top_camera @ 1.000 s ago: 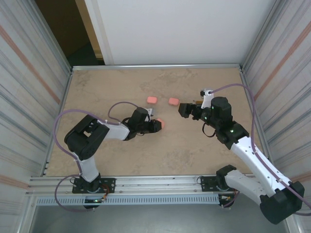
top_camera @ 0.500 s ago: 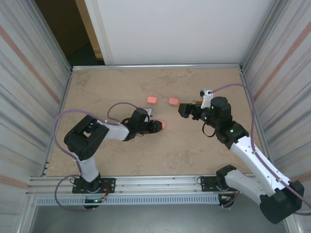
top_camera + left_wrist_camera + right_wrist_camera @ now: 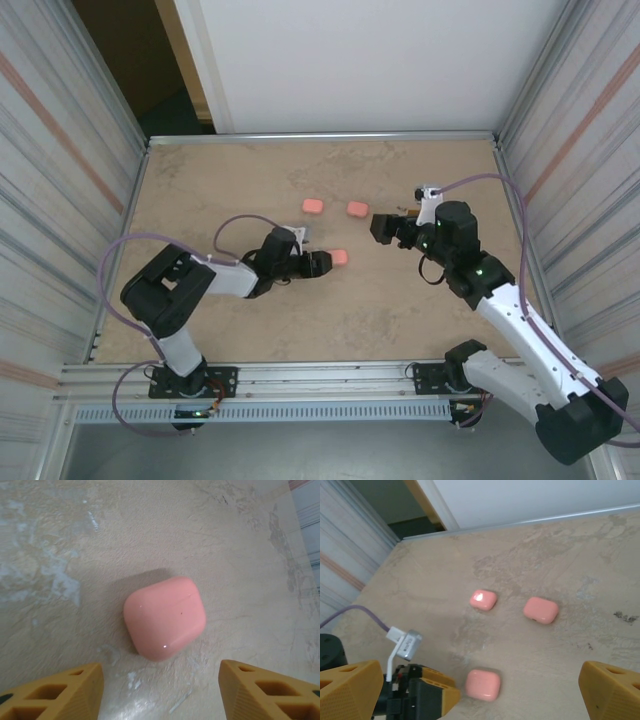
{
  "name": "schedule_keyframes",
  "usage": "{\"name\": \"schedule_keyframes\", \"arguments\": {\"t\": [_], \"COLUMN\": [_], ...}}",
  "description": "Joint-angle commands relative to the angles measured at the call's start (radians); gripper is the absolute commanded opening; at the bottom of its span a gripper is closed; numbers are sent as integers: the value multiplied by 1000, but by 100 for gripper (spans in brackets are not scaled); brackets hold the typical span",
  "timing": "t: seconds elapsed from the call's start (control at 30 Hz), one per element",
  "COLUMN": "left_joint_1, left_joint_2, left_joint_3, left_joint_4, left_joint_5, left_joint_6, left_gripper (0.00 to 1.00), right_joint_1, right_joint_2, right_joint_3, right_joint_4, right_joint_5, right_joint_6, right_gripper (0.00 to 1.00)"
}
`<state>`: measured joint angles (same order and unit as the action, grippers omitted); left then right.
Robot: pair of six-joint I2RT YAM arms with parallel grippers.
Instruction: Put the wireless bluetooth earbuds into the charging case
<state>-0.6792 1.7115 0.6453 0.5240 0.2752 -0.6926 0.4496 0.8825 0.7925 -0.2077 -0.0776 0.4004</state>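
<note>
A beige marbled tabletop (image 3: 380,310) sits between ribbed metal side walls (image 3: 50,170), with a white panel (image 3: 350,60) and dark opening (image 3: 120,50) behind.

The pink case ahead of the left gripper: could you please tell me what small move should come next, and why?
Probably lift the left gripper clear: its jaws stand apart, touching nothing, and the pink case rests closed on the table by itself.

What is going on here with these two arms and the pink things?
The left gripper is open, and a closed, rounded pink plastic case lies on the beige table just ahead of its yellow fingers, untouched. The right gripper, also open and empty, hovers near two more pink cases farther back.
</note>
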Motion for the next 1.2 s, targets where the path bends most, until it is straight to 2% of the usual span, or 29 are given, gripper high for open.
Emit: {"name": "schedule_keyframes", "arguments": {"t": [0.0,0.3,0.6,0.73,0.9,1.07,1.17], "left_joint_1": [14,98,175,199,237,320,342], "left_joint_2": [-82,-347,-646,-750,-825,-825,-818], "left_joint_3": [-22,-46,-66,-106,-173,-200,-242], "left_joint_4": [0,-117,-240,-233,-180,-179,-101], "left_joint_5": [-11,-72,-303,-444,-616,-675,-744], "left_joint_6": [61,166,346,405,510,538,563], "left_gripper": [64,67,79,85,92,95,99], "right_joint_1": [-20,-148,-300,-388,-483,-512,-514], "right_joint_2": [-33,-77,-83,-87,-69,41,139], "right_joint_3": [4,-23,-98,-208,-402,-503,-522], "right_joint_4": [-32,-52,13,151,443,673,781], "right_joint_5": [33,43,125,138,147,136,103], "right_joint_6": [-42,-98,-185,-201,-207,-236,-254], "right_gripper": [99,99,99,99,99,99,99]}}
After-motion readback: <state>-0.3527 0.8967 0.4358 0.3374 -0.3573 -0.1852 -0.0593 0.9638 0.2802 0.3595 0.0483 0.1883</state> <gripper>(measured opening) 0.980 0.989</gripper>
